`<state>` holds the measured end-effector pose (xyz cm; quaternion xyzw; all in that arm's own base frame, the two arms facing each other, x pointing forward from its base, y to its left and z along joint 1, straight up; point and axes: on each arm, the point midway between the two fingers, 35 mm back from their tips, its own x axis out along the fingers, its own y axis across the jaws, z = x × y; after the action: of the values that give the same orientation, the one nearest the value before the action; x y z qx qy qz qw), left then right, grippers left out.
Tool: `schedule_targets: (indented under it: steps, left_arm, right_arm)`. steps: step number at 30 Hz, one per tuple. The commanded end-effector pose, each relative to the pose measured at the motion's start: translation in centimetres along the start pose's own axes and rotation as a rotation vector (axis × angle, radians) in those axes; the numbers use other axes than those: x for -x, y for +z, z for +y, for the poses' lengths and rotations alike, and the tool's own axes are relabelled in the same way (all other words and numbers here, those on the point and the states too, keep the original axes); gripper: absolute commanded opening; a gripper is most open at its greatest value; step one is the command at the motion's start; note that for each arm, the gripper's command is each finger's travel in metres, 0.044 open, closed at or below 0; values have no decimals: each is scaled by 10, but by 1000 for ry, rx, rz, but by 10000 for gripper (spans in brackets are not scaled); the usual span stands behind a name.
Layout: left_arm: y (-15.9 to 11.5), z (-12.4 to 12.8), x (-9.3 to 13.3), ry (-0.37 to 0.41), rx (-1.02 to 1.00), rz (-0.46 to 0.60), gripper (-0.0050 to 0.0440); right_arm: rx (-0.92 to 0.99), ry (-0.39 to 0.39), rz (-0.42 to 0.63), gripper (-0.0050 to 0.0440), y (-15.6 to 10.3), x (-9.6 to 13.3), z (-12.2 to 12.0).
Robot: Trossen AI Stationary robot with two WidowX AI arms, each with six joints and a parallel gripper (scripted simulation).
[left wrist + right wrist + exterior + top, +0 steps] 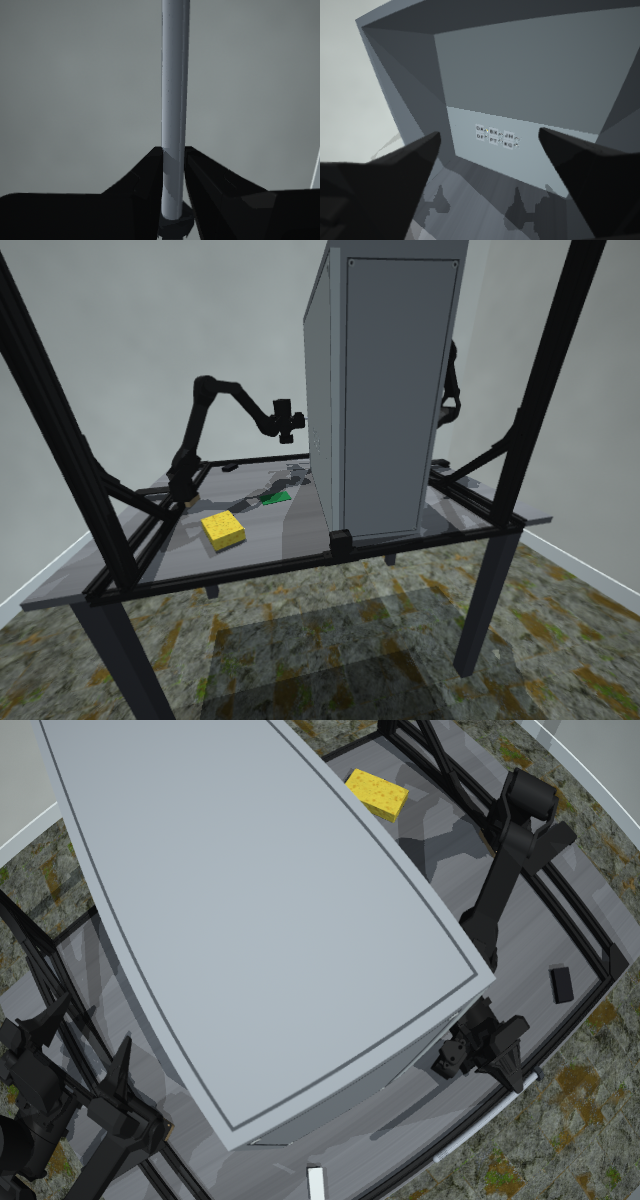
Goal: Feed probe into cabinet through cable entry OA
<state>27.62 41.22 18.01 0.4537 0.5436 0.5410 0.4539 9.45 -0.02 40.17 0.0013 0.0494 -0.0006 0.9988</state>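
From here, the left gripper (516,1087) (172,154) has the probe (480,1120) (172,95) clenched in its fingers, outside the cabinet (268,926) (395,395) (535,75), at four o'clock from its roof's middle in the top view, near the table's dark edge rail (560,1036). The right gripper's (98,1017) (490,131) fingers stand wide, with open room between them, facing the cabinet's hollow. On the grey tabletop (465,1128) (258,544), a yellow sponge (377,794) (223,530) lies at one o'clock; pale walls (155,317) surround patterned flooring (310,653).

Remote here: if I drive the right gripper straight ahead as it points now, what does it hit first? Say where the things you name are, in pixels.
Probably the pale labelled panel (535,162) inside the cabinet (258,926) (398,395) (535,75), past the right jaws; depth is unclear.
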Motion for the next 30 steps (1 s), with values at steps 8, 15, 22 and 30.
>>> schedule_targets:
  steps: [8,15,22,30]
  left_arm:
    - [0,1,0,3,3,3,0]
    - [0,1,0,3,3,3,0]
    - [0,1,0,3,3,3,0]
    - [0,1,0,3,3,3,0]
  right_arm:
    - [2,-1,1,440,0,0,0]
    - [-1,-10,0,440,1,0,-1]
    - [-5,-22,-2,440,2,-1,-2]
    - [-16,-54,-7,440,4,-2,-6]
